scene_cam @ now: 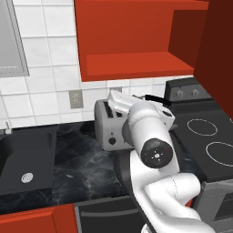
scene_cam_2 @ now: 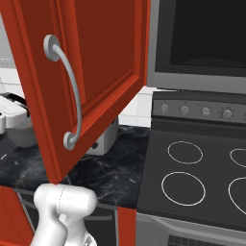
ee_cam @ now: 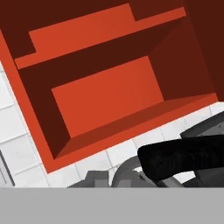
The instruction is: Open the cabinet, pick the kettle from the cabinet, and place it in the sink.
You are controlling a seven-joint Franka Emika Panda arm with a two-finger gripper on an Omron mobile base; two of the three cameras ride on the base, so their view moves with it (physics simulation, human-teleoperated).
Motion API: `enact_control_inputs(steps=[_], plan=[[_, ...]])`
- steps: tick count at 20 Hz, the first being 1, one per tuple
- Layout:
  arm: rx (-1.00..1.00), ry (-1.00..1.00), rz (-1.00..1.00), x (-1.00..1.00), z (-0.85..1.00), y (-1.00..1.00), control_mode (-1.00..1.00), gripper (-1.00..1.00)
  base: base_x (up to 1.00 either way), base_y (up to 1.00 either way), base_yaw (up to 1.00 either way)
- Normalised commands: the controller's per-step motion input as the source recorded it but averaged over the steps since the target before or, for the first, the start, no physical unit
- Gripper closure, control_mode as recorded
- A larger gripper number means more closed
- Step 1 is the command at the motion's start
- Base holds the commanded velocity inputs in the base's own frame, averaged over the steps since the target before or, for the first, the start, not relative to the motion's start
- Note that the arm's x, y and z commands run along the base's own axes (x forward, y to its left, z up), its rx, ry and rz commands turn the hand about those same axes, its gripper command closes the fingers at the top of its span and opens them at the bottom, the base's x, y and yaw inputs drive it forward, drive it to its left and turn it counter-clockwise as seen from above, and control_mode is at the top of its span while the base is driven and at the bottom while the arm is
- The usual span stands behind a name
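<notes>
The red cabinet [scene_cam: 132,66] stands open with a bare red interior [ee_cam: 105,96]; its door [scene_cam_2: 96,57], with a long silver handle [scene_cam_2: 73,91], swings out toward me. The kettle's arched black handle [ee_cam: 183,159] crosses the bottom of the hand view, with grey metal of the kettle [ee_cam: 127,173] beneath it. In the left base view that handle [scene_cam: 158,98] shows just past my hand, below the cabinet and over the toaster. My gripper [scene_cam: 140,98] is shut on the kettle's handle; the kettle's body shows below my hand in the right base view. The black sink [scene_cam: 41,150] lies at the far left.
A silver toaster [scene_cam: 109,129] stands on the black marble counter [scene_cam: 86,168] right behind my arm. A black stove [scene_cam: 207,136] with ring burners is to the right, under a microwave [scene_cam_2: 202,38]. A grey-framed window is above the sink.
</notes>
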Motion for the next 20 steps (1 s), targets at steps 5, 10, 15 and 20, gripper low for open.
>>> enact_control_inputs(steps=[5, 10, 15, 20], plan=[[-0.06, -0.1, 0.0, -0.54, -0.01, 0.04, -1.0, 1.0, 0.0, 0.0, 0.0], [-0.05, -0.08, 0.0, -0.51, -0.01, 0.03, -1.0, 1.0, 0.0, 0.0, 0.0], [-0.09, 0.0, 0.01, -0.23, -0.09, 0.07, -1.0, 1.0, 0.0, 0.0, 0.0], [-0.07, -0.15, 0.01, -0.05, -0.2, 0.04, -1.0, 1.0, 0.0, 0.0, 0.0]])
